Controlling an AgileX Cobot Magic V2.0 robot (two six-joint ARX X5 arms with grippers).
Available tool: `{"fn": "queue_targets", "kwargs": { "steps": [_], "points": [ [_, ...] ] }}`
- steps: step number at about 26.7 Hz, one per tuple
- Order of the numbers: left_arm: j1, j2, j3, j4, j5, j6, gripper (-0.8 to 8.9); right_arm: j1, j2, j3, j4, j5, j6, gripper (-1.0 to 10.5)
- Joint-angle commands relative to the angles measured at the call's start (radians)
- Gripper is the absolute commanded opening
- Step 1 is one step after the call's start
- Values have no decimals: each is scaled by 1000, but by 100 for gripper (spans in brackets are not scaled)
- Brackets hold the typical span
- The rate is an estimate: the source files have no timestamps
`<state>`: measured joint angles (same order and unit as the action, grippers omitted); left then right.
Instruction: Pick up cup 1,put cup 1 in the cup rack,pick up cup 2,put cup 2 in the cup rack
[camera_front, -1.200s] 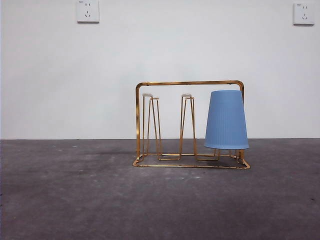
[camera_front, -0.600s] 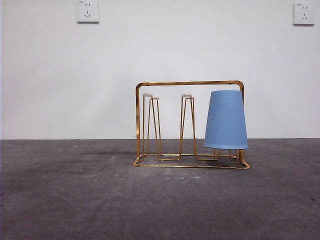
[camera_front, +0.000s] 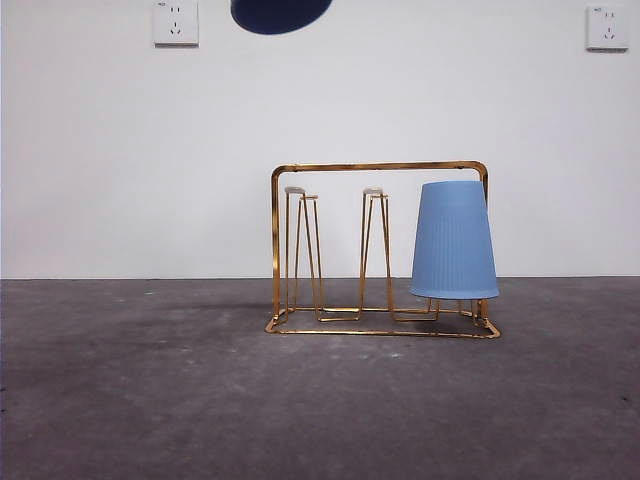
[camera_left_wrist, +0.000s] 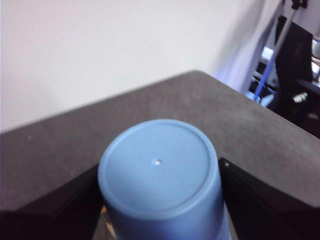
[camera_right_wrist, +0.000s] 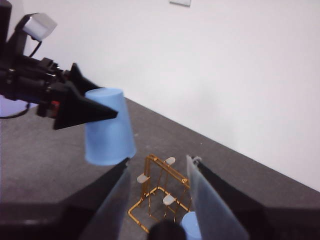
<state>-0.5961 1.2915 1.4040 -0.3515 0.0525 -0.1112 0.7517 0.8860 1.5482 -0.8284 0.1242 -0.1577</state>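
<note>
In the front view, the cup rack (camera_front: 380, 250) stands on the dark table (camera_front: 150, 400) before a white wall; a light blue cup (camera_front: 454, 240) sits upside down over the prong at one end of the rack, while the other pale-tipped prongs are bare. High above the rack's bare end, a dark rounded shape (camera_front: 280, 13) pokes in at the picture's edge. In the left wrist view, the left gripper (camera_left_wrist: 160, 200) is clamped on a second blue cup (camera_left_wrist: 160, 175), bottom up, one black jaw pressed to each side of it. In the right wrist view, the right gripper (camera_right_wrist: 159, 200) hangs well above the rack (camera_right_wrist: 160, 187) with its jaws apart and nothing between them; the held cup (camera_right_wrist: 107, 127) hangs inverted in the other arm's claw, up and off to one side of the rack, clear of its prongs.
</note>
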Motion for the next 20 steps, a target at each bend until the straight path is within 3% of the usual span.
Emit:
{"fn": "queue_targets", "kwargs": {
  "steps": [1,8,20],
  "points": [
    [4,-3,-95,85,-37,11,-8,0,-5,-3,-11,16,-8,198],
    [3,21,-272,322,-76,11,-8,0,-14,-3,-17,26,-6,197],
    [4,202,-275,453,-105,37,-8,0,-14,-3,-96,26,5,197]
  ]
}}
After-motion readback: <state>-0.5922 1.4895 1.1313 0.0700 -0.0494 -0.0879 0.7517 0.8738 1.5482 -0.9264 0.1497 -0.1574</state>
